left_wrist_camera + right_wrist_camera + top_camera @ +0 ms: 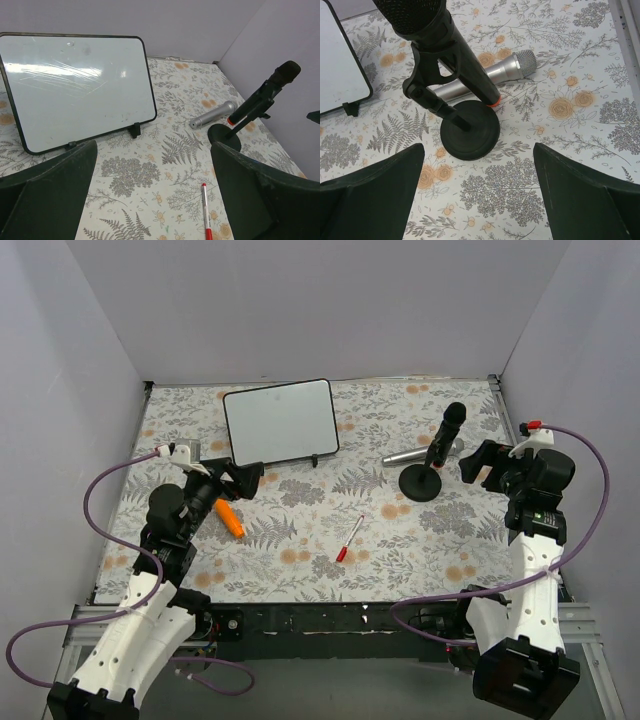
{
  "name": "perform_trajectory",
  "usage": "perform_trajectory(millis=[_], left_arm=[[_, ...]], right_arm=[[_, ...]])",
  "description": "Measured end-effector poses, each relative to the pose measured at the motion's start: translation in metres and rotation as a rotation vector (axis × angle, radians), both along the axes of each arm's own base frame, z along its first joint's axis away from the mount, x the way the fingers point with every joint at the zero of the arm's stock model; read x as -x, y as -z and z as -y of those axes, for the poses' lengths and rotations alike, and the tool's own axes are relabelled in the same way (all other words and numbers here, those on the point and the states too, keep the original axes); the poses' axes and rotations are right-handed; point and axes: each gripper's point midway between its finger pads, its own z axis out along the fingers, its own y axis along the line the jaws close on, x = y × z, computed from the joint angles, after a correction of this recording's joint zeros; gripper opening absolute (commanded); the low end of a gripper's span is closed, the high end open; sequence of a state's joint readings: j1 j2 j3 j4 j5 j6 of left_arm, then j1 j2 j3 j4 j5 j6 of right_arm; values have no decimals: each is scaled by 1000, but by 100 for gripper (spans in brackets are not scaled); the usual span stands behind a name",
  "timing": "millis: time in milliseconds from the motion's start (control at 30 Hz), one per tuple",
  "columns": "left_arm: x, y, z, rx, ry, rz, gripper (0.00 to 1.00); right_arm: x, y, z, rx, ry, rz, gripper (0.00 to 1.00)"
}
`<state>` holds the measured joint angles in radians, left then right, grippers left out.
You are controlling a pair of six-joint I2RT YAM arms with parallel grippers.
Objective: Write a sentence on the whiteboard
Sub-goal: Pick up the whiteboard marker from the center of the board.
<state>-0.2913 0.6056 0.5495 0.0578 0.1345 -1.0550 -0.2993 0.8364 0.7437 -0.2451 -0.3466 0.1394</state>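
Left pincer (153, 150), wide and empty like the right pincer (479, 150), we judge nearer the marker (205, 212), lying ahead-right, axis nearly along its reach.

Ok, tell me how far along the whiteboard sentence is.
Nothing done yet: the whiteboard stands propped and blank. Nothing in hand: left tool and right tool are open and empty. Left: pick up the marker lying on the table, then write the whole sentence.
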Motion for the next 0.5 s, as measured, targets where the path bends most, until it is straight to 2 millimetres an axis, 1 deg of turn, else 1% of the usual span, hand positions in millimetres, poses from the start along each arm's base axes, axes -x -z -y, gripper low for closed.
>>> perform_trajectory(millis=[167, 300, 367, 400, 500], left_arm=[[3, 1, 7, -3, 42, -2, 98], [6, 2, 14, -6, 89, -4, 98], [7, 2, 18, -6, 115, -2, 98], [8, 2, 21, -7, 131, -2, 98], [10, 8, 32, -5, 194, -25, 98]], right_arm=[[1, -2, -6, -13, -34, 6, 98], [3, -4, -18, -10, -119, 21, 98], [8, -4, -33, 19, -241, 43, 98], [15, -4, -45, 40, -345, 58, 98], [44, 3, -87, 72, -683, 91, 98]])
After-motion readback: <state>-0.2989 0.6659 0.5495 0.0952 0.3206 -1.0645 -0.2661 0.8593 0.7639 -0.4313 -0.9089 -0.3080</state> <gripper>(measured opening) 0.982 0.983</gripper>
